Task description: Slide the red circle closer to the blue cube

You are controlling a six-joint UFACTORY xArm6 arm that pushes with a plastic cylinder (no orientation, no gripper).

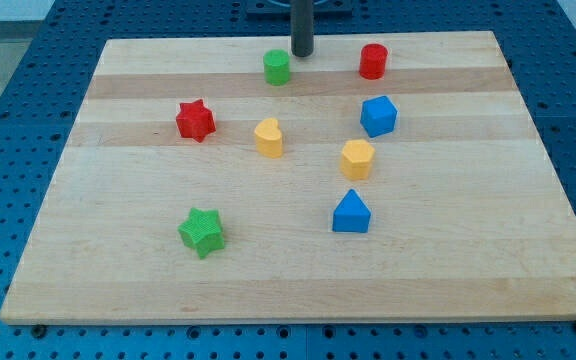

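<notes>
Gripperless, my tip (301,54) sits beside the green cylinder (277,68), left of the red circle (373,61) above the blue cube (378,116).

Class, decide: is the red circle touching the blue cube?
Apart. The camera view shows bare wood between the red circle and the blue cube below it.

No readable text, labels, brands, numbers or signs anywhere. Plain, unmarked faces on the coloured blocks; bare wood grain only on the table (298,280); nothing printed on the dark rod at the far edge, nor on the blue perforated surface around the table.
</notes>
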